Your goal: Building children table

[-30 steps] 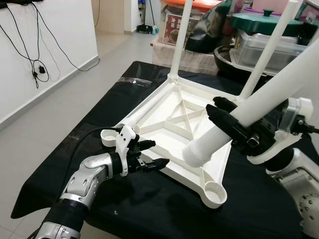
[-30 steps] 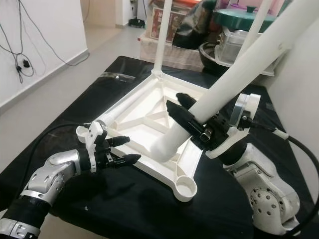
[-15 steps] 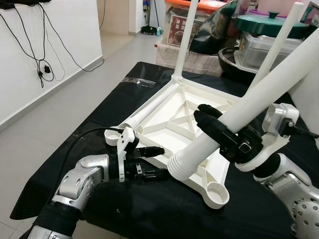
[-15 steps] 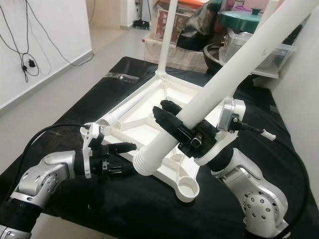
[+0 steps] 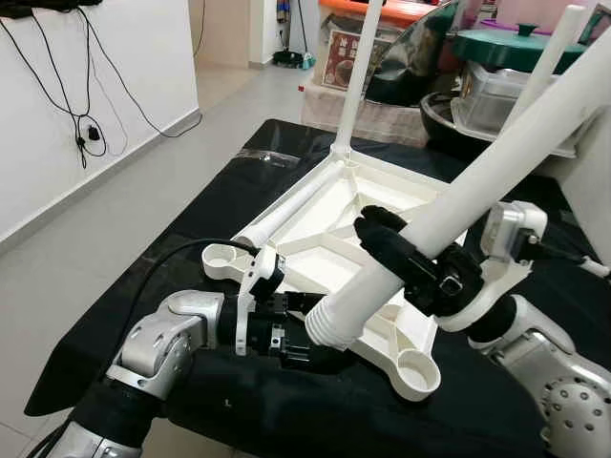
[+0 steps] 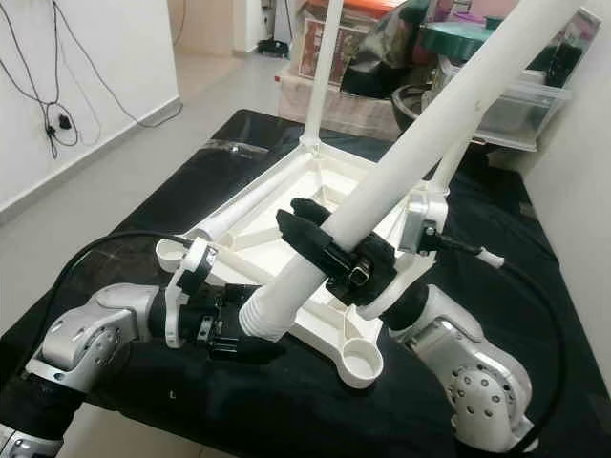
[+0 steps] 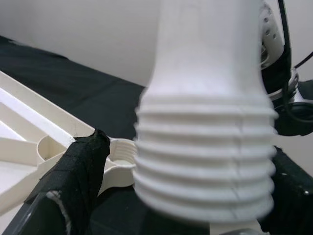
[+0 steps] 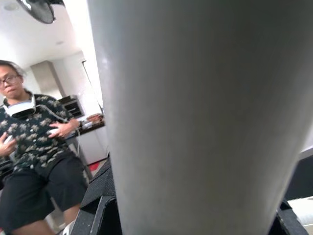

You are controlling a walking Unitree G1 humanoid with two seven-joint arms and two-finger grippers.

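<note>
Leg (image 5: 496,162) clamped mid-shaft by right gripper (image 5: 410,262), angled w/ threaded end low center, prob for socketing into tabletop (image 5: 325,205). Left gripper (image 5: 296,329) fingers spread around that end, guiding.

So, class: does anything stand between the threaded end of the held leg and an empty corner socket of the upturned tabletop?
Yes. The left gripper sits right under the leg's threaded end. The nearest empty socket lies off to the side, with nothing visible over it.
</note>
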